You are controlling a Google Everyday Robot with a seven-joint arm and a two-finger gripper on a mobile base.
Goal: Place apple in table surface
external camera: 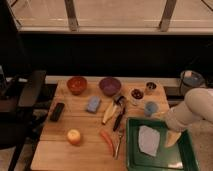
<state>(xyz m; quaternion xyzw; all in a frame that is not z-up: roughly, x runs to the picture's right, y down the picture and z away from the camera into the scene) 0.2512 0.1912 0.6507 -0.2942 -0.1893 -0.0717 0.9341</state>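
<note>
The apple (74, 136) is small, round and yellow-orange. It rests on the light wooden table surface (55, 150) near the front left. My white arm (194, 111) reaches in from the right, and my gripper (172, 138) hangs over the right part of the green tray (132, 152). The gripper is far to the right of the apple and holds nothing that I can see.
An orange bowl (76, 84) and a purple bowl (109, 85) stand at the back. A blue sponge (93, 104), a banana (108, 113), a black utensil (119, 115), a carrot (107, 142) and a black block (57, 111) lie mid-table. Small cups (150, 108) stand at the right. A white cloth (148, 140) lies in the tray.
</note>
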